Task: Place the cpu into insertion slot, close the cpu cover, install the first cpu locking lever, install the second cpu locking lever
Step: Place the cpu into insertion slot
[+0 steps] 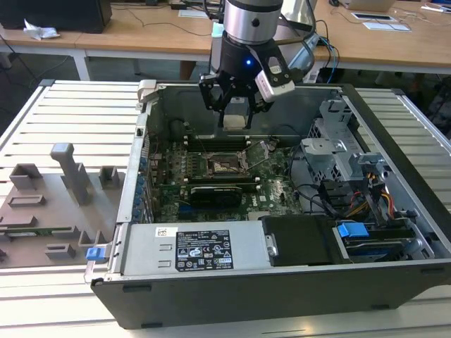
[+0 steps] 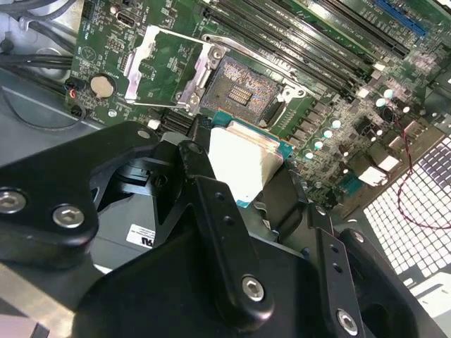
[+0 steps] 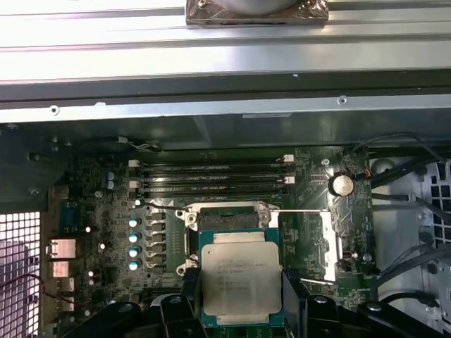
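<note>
One gripper (image 1: 235,116) pinches cpu (image 3: 239,282) flat by its edges above insertion slot (image 2: 243,91), cpu cover (image 2: 165,67) open for access.

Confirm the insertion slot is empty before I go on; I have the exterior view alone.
Observer: In the second wrist view the insertion slot is bare, no chip in it.
Operator: Report the cpu cover.
Observer: The cpu cover is swung open, off the slot.
Operator: Check the grip.
Observer: In the first wrist view the end effector clamps the cpu by two opposite edges, silver top to the camera.
</note>
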`<state>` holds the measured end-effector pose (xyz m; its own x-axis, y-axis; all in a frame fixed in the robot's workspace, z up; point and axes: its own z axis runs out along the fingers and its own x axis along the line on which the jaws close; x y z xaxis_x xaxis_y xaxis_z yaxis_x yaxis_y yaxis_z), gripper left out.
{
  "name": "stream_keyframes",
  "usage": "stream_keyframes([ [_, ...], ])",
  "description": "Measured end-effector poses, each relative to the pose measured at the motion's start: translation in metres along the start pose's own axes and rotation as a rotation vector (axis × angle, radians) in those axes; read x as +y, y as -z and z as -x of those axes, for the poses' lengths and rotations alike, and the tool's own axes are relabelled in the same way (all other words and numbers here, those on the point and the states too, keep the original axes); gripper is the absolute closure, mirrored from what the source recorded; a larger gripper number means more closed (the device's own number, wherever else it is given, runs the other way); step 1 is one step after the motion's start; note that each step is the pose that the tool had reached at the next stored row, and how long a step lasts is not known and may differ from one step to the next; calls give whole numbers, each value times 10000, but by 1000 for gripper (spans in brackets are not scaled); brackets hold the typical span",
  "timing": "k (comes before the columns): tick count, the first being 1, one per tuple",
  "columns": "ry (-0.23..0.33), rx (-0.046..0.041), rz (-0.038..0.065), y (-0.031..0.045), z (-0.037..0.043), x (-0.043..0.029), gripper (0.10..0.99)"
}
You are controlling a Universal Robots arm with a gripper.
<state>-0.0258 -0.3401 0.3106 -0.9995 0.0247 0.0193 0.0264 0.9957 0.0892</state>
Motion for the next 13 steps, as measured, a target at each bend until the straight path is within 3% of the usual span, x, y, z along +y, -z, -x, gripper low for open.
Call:
stream_keyframes([
  [13, 0, 0, 0, -78, 1, -7, 541],
])
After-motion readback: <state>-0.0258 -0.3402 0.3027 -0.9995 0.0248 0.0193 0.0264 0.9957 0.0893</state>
